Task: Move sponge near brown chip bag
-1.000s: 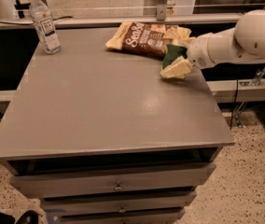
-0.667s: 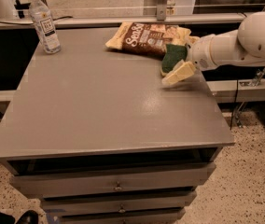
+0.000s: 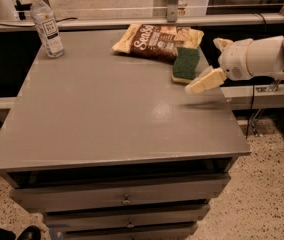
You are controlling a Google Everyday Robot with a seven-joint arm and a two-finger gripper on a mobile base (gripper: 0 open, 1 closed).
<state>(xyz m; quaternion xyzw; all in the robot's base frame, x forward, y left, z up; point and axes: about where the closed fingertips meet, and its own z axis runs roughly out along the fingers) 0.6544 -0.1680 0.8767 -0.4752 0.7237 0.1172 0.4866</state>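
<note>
The sponge (image 3: 185, 64), dark green top over a pale yellow layer, rests tilted on the grey table (image 3: 107, 114) at the back right. Its far edge touches the brown chip bag (image 3: 154, 40), which lies just behind it with white lettering facing up. My gripper (image 3: 203, 66) is just to the right of the sponge, on a white arm coming in from the right edge. It is open and empty. One cream finger (image 3: 204, 81) points forward-left past the sponge's near right corner, and the other finger (image 3: 221, 43) shows further back.
A clear water bottle (image 3: 47, 24) with a white cap stands at the table's back left corner. A metal rail (image 3: 132, 21) runs behind the table. Drawers (image 3: 127, 200) are below the front edge. Speckled floor lies to the right.
The gripper has drawn back a little to the right. The sponge still leans against the chip bag.
</note>
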